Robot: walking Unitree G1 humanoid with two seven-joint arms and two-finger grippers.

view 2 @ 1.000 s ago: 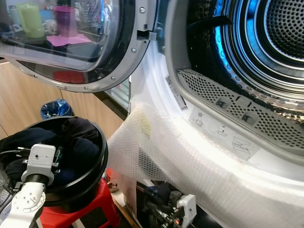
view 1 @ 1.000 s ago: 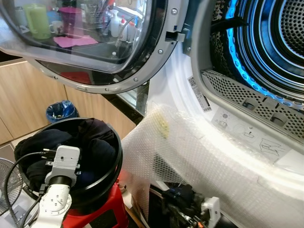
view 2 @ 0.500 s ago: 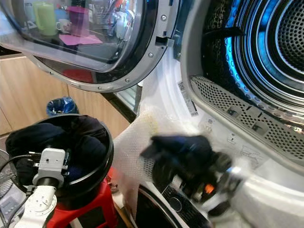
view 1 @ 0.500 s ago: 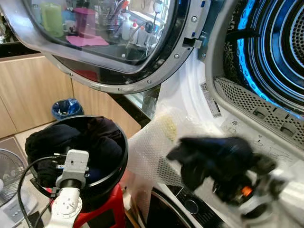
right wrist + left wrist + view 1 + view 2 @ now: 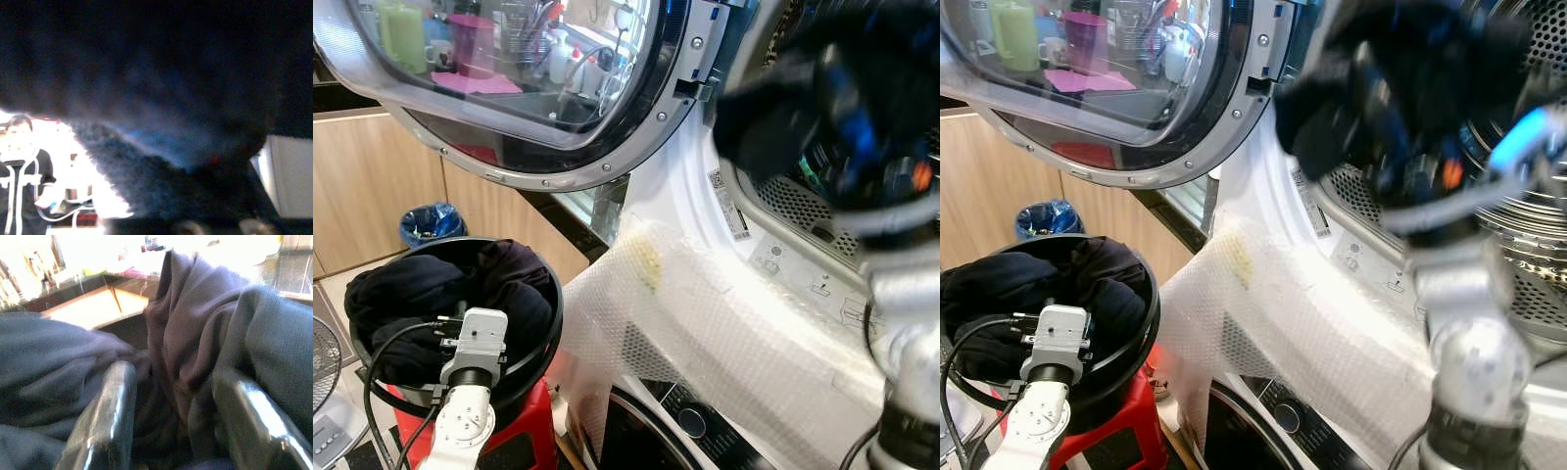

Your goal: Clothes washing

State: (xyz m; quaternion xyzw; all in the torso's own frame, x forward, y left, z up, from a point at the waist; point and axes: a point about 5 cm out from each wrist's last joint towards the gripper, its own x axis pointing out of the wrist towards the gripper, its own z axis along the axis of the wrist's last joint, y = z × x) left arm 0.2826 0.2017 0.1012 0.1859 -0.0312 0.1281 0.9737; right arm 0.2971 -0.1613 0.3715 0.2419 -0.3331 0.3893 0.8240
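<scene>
Right gripper [image 5: 847,117] raised at drum [image 5: 1528,39] mouth, clamped on dark garment [image 5: 1381,69]; risk: cloth snagging door rim, dropping short onto bubble wrap [image 5: 705,313]. Left gripper [image 5: 171,421] spread among clothes [image 5: 421,294] in black basket [image 5: 548,333]

A home kitchen-laundry corner: open front-loading dryer door [image 5: 538,88] at upper left reflects a sink counter, wooden cabinets [image 5: 372,186] at left, laundry basket [image 5: 524,367] below.

head stereo: forward-down, both share dryer door [image 5: 509,88] and laundry basket [image 5: 1141,323] | wrist cams: pressed against dark clothes [image 5: 205,333]
</scene>
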